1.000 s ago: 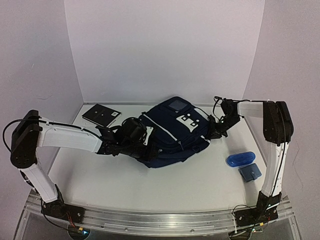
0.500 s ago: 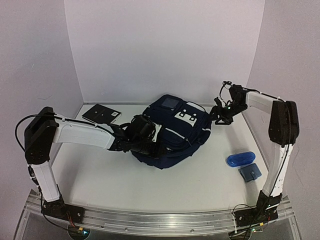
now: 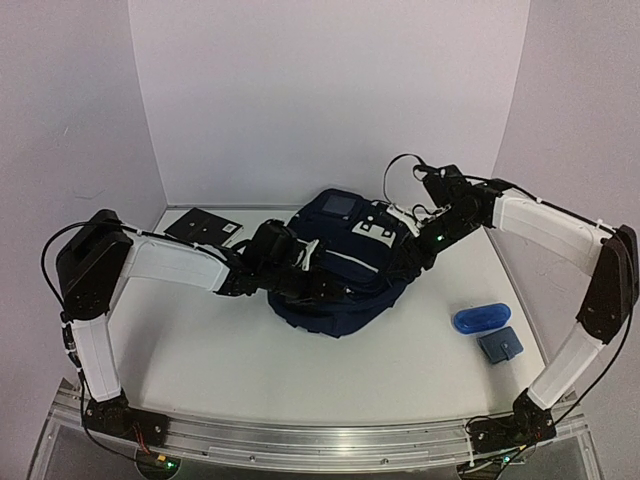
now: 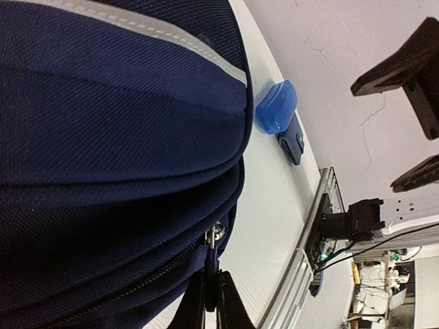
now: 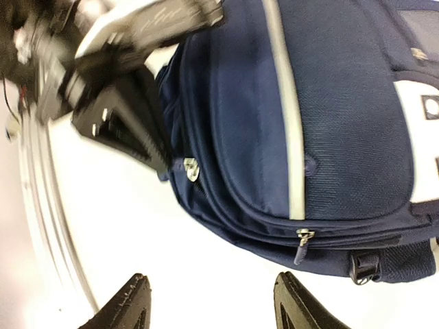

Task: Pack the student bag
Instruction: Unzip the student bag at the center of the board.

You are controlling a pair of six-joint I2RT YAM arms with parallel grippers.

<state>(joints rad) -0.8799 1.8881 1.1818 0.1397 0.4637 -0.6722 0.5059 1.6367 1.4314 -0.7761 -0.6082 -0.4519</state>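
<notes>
White walls boxed in a pale table [image 3: 200, 340], and the student bag [image 3: 340, 290] lay slumped mid-table between both arms. Left gripper [image 4: 211, 286] was clenched on a zipper pull [image 4: 215, 238] low on its side; right gripper [image 5: 212, 305] hung spread and empty above. With nothing bracing it, I judged a tug might drag the bag, or the pull slip free.

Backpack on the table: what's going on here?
The left gripper is pinched shut on a zipper pull of the navy student bag, which lies mid-table. The right gripper is open near the bag's other side, holding nothing. A blue case and small pouch lie on the table by the right arm.
</notes>
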